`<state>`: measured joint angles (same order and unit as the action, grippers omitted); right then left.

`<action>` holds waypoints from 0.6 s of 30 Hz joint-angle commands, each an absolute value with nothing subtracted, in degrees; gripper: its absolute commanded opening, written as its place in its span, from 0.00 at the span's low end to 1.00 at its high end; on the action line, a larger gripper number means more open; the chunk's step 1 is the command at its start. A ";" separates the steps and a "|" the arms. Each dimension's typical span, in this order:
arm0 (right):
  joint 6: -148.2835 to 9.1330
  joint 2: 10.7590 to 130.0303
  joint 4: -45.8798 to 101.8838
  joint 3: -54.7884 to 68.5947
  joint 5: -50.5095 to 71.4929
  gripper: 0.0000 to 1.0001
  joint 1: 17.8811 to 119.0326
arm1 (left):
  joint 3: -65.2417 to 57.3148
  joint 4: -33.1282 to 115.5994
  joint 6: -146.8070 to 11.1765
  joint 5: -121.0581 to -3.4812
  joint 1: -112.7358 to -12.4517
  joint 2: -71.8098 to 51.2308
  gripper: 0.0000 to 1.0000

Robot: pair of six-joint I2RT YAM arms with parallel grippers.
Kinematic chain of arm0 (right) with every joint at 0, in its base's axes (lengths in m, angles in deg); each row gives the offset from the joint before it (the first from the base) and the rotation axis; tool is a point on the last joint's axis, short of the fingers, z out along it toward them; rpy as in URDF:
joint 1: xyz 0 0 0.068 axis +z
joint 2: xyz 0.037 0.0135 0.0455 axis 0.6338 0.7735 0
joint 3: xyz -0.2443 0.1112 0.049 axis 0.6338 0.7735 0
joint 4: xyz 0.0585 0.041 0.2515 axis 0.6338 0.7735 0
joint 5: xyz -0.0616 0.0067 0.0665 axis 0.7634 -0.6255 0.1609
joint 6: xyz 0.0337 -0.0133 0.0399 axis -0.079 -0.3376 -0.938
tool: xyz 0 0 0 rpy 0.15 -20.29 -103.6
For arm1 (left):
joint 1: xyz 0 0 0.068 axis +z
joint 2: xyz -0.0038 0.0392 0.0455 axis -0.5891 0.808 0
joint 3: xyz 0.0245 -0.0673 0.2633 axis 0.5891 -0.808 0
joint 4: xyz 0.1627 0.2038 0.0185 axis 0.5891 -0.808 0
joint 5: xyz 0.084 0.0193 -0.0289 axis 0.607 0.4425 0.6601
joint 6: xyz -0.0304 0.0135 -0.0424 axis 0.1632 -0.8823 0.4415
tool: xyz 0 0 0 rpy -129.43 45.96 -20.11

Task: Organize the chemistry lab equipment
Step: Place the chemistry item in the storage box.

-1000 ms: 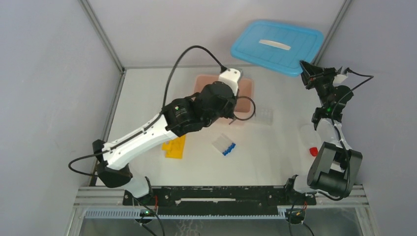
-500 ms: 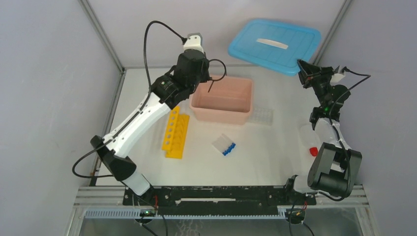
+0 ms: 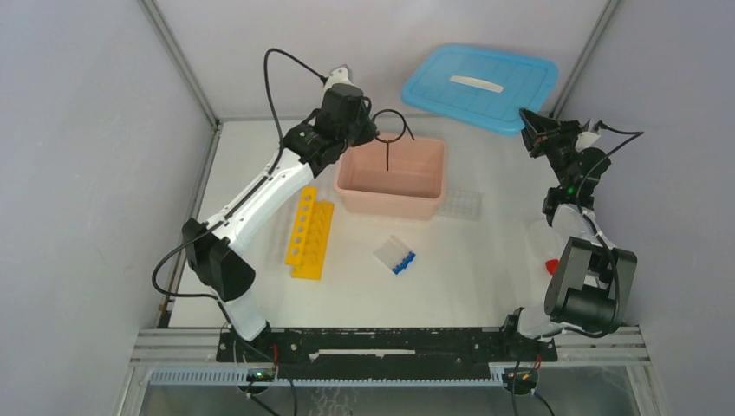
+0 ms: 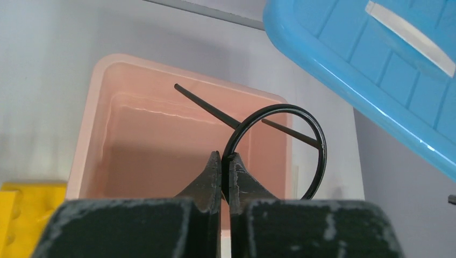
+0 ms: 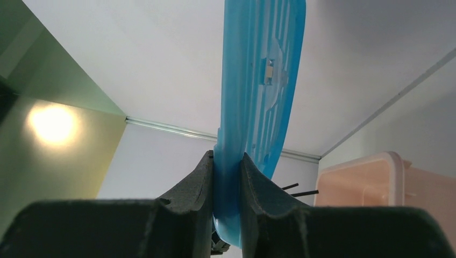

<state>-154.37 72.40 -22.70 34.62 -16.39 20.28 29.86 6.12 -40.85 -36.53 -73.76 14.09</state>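
**Wire ring held over the pink bin; lid gripped at the far right**

The left pincer (image 4: 225, 159) is clenched on the black wire ring (image 4: 279, 107), its two fingertips pressed against the wire at the ring's near edge. The ring hangs above the open pink bin (image 3: 394, 204), close to the middle of the bin's far edge. Two straight legs stick out from the ring and end clear of the walls. The top view shows the left arm stretched diagonally from its base to the far side of the bench (image 3: 451, 286).

The right pincer (image 5: 227, 161) grasps the blue lid (image 5: 263, 80) by its rim, which is pinched between both fingers. In the top view the lid is raised at the far right, beyond the bin and apart from it.

The yellow rack (image 3: 309, 230) lies on the bench just left of the bin, with its row of round holes facing up. The blue-capped tubes (image 3: 396, 256) rest together in a small cluster on the bench in front of the bin, apart from the rack. The small clear tray (image 3: 461, 204) sits just beside the bin's right front corner. A clear bottle with a red cap (image 3: 543, 238) lies at the right edge of the bench, next to the right arm.
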 commanded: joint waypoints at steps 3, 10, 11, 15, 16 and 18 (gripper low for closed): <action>-154.22 73.27 -28.90 33.76 -16.48 0.00 20.61 | 24.59 12.68 -35.05 -38.62 -71.32 14.00 0.00; -154.46 74.50 -29.91 33.76 -17.04 0.00 20.22 | 20.47 12.86 -33.73 -38.67 -71.16 13.74 0.00; -154.58 74.75 -30.23 33.76 -17.11 0.00 20.25 | 20.24 12.77 -33.77 -38.42 -71.11 13.90 0.00; -154.78 75.39 -30.76 33.97 -17.11 0.00 20.43 | 19.92 12.47 -33.76 -38.37 -70.99 15.18 0.00; -154.78 75.52 -30.97 34.14 -17.11 0.00 20.48 | 19.93 12.37 -33.77 -38.32 -70.94 15.63 0.00; -154.94 75.79 -31.37 34.36 -17.11 0.00 20.52 | 19.93 12.43 -33.72 -38.28 -70.85 16.68 0.00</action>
<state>-154.31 75.73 -24.58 34.62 -16.89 20.30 19.85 8.65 -35.17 -37.98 -71.05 15.60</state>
